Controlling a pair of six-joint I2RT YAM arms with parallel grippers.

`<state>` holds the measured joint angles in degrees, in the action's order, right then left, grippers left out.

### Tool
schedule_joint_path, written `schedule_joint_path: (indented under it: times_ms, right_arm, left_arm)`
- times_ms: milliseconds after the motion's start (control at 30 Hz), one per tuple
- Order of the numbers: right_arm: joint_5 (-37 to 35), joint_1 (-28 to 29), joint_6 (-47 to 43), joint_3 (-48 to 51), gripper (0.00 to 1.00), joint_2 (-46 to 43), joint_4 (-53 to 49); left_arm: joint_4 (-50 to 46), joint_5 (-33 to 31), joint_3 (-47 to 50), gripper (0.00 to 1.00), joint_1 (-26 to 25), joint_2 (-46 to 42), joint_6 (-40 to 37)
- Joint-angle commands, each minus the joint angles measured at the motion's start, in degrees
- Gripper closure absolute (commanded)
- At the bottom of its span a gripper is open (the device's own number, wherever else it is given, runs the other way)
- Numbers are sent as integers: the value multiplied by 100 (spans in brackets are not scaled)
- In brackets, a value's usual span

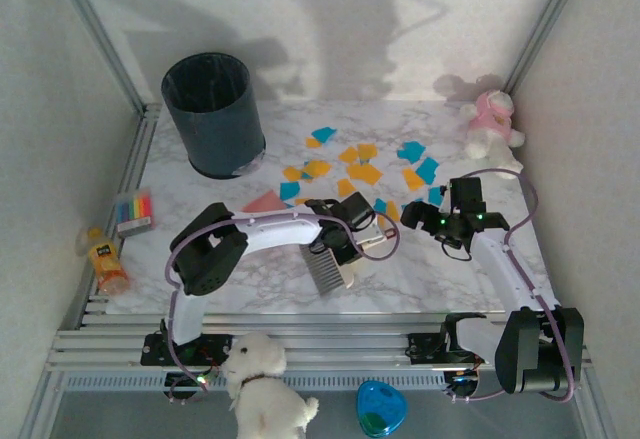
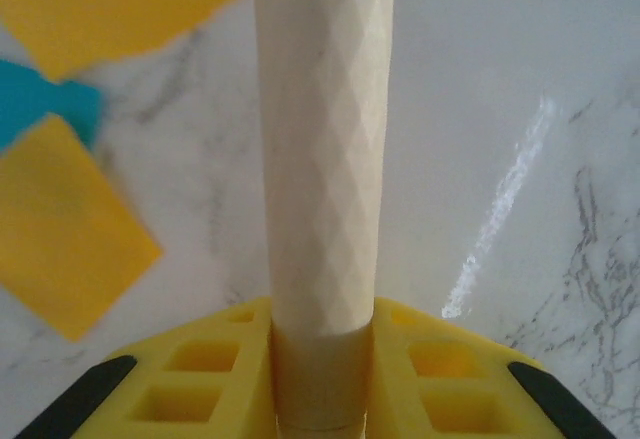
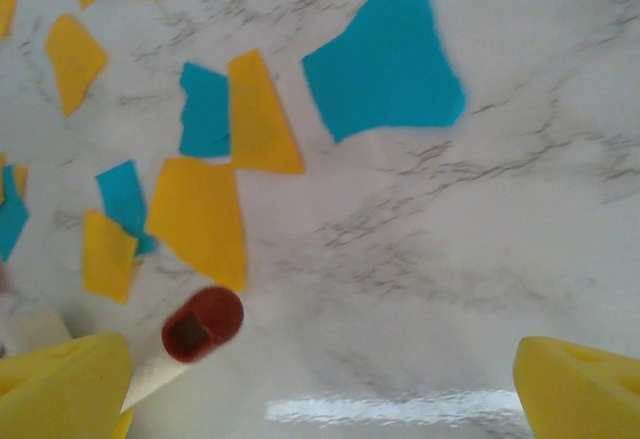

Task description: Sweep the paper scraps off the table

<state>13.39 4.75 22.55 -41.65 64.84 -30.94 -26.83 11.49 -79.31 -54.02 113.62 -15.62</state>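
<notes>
Yellow fingers (image 2: 200, 379) of the left gripper (image 2: 320, 384) sit closest in the left wrist view. They are squeezed shut around the pale handle of the brush (image 1: 328, 269). From above, the brush lies across the table (image 1: 420, 284) in front of the left arm. Its grey hairs are at the near left end, and its red tip (image 3: 203, 324) points right, toward the right gripper (image 3: 320, 394).

The paper scraps (image 1: 363, 173) are all on the far side of the brush. They are spread between the bin (image 1: 213, 114) on the left and the right arm. So I think the brush must reach away from the robot first and then pull the scraps along. The pink dustpan (image 1: 262, 202) peeks out behind the left arm, just left of the scraps.

The right gripper has its fingers wide apart and holds nothing. It hangs over the right-hand scraps.

I count one brush, one dustpan and one bin. I count about ten orange-yellow scraps and about seven blue ones. Some more may hide under the arms.
</notes>
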Motion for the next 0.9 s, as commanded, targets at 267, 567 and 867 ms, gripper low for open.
schedule_joint_path:
  times_ms: [267, 567, 867]
  right_arm:
    - [1835, -28, 661, -98, 10, -237, 966]
    - [2312, -26, 983, -58, 28, 11, 1543]
    - [2736, -5, 1076, -42, 43, 295, 1836]
  left_arm:
    - [1120, -243, 289, 77, 146, -795, 335]
    - [1346, -129, 355, 78, 141, -1013, 358]
    - [1554, -52, 420, 78, 138, -1164, 370]
